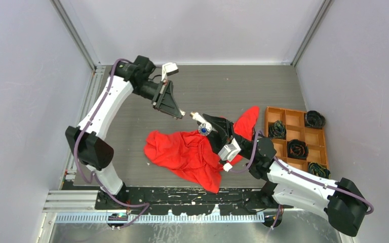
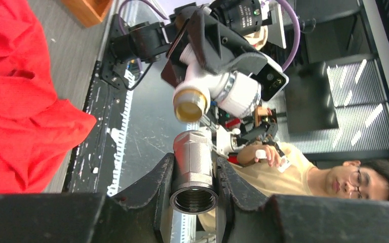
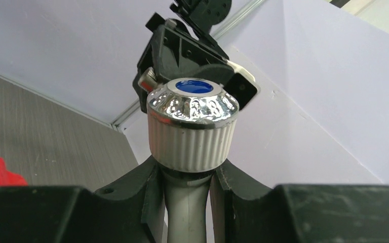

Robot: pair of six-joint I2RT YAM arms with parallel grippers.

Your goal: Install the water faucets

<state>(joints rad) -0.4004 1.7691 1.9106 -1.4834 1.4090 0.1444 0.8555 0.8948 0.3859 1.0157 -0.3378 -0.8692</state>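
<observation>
White plastic forms the tap (image 2: 218, 91), and the right claw (image 3: 187, 177) is clamped on its stem, directly under the ribbed knob (image 3: 192, 121). The knob's chrome rim circles a blue disc. The left claw (image 2: 193, 164) is pressed shut on the grey metal fitting (image 2: 192, 149), which lies along its fingers with the threaded open end toward the wrist camera. Just ahead of the left claw, the tap's brassy tip (image 2: 190, 105) faces the fitting's far end, with what looks like a narrow gap between them. Small print marks the black wrist joint behind the right claw, too small to read. From above, both claws meet in the air over the grey table (image 1: 243, 86), tip to tip. A red cloth (image 1: 187, 152) lies crumpled under and beside the right claw. Well off to that claw's right sits an orange tray (image 1: 285, 110) with black coiled parts (image 1: 298, 149) in some compartments.
</observation>
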